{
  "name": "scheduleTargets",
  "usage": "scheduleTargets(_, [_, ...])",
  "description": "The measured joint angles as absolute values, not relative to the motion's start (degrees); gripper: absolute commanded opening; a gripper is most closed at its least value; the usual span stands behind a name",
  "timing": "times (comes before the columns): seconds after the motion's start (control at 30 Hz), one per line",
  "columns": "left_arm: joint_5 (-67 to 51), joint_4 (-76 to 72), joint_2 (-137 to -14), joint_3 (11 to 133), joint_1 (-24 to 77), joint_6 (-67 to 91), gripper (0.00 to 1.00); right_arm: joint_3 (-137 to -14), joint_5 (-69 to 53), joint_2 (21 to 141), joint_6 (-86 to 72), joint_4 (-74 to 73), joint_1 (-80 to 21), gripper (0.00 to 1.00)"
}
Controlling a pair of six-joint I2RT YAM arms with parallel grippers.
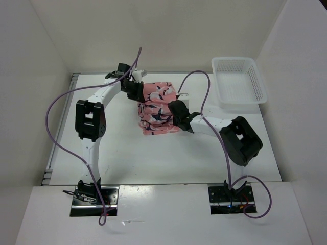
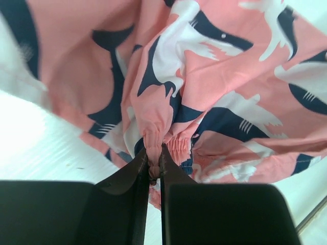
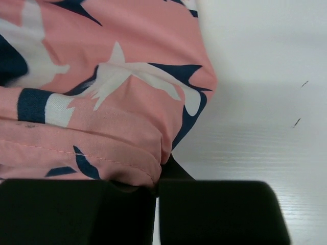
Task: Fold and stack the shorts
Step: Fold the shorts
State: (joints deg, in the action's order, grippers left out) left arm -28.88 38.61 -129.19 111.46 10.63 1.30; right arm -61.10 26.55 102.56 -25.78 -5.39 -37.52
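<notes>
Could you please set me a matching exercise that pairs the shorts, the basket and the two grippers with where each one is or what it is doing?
Things:
1. shorts
2. basket
3. left gripper
4. right gripper

Places or states:
A. white mesh, at the far right corner of the table
B. shut at a hem edge of the fabric
C. bunched up in the middle of the table
D. pinching a gathered fold of fabric

Pairs: 1-C; 2-A; 3-D; 4-B
</notes>
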Motion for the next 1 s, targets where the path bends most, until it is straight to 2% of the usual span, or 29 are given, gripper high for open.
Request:
scheduleTargets(0.27, [-25.08, 39.88, -129.60, 122.96, 9.02, 1.32, 0.04, -57.78, 24.16, 98.83, -17.78, -5.06, -37.52, 0.00])
scheduleTargets(0.43, [-23.46, 39.86, -132.31, 128.66, 9.21, 1.30, 0.07, -57.41, 22.50, 97.82, -11.46, -3.44, -37.52, 0.21])
scheduleTargets(0.57, [-21.56, 40.05, -135.57, 127.68, 9.30, 1.28, 0.08, -56.38, 19.29, 96.92, -5.63, -3.07, -37.63, 0.39])
scheduleTargets(0.6, [-20.93, 40.27, -136.33, 127.02, 9.37, 1.28, 0.08, -56.10, 18.59, 96.57, -3.84, -2.98, -37.80, 0.50])
scheduleTargets(0.73, [-18.87, 40.91, -137.34, 123.57, 9.45, 1.28, 0.10, -55.37, 15.33, 94.37, 2.35, -3.27, -38.52, 0.64])
scheduleTargets(0.9, [-17.78, 40.45, -137.27, 121.56, 9.45, 1.28, 0.12, -53.25, 6.57, 82.74, 12.36, -5.56, -38.65, 0.66])
scheduleTargets(1.0, [-17.74, 40.01, -137.19, 120.55, 9.45, 1.28, 0.14, -54.74, 1.34, 72.77, 16.32, -6.92, -38.74, 0.56])
